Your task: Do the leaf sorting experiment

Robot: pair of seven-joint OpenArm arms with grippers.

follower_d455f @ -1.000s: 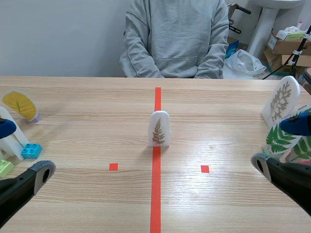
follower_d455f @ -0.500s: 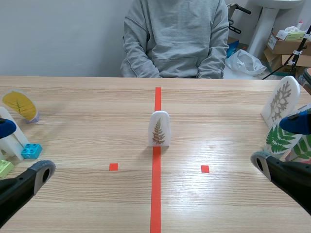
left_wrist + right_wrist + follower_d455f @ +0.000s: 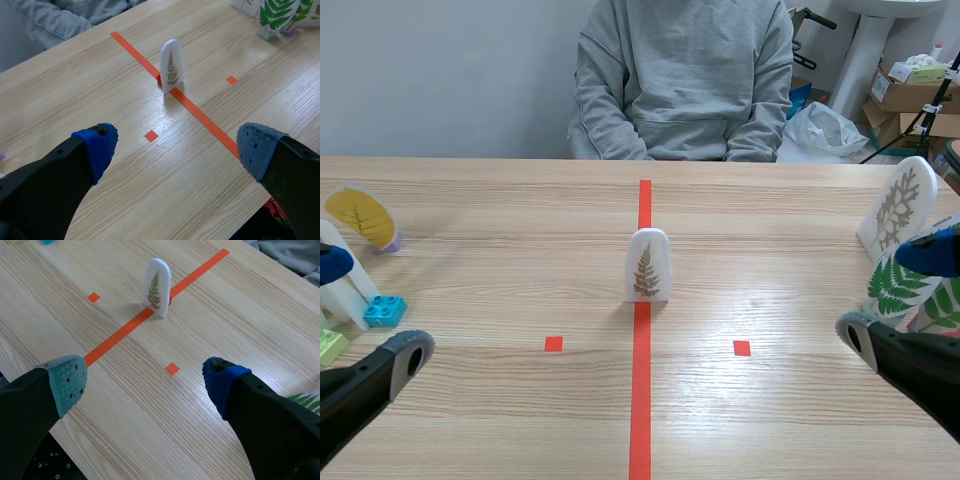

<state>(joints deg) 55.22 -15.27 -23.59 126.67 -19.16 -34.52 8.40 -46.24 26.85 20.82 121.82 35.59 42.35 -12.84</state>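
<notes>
Two black grippers hang low over the wooden table (image 3: 500, 250), one coming in from each side. The left gripper (image 3: 177, 150) has its fingers spread wide, with only bare table between them. The right gripper (image 3: 145, 380) also has its fingers wide apart and holds nothing.

In the middle of the table a small white fern card (image 3: 647, 265) stands up straight. It has a brown fern leaf on it. It stands on the long red tape line (image 3: 640, 400), ahead of both grippers and well apart from them.

Over on the left side is a yellow leaf card (image 3: 362, 216). Closer to the left gripper is a white stand (image 3: 345, 285) with a blue block (image 3: 384, 310) just beside it and a light green block (image 3: 330, 345) near that.

On the right side stands a tall white card with a pale leaf shape (image 3: 898, 210). A green fern card (image 3: 900, 285) is close in front of it.

A person in a grey jumper (image 3: 680, 80) sits across the table.
</notes>
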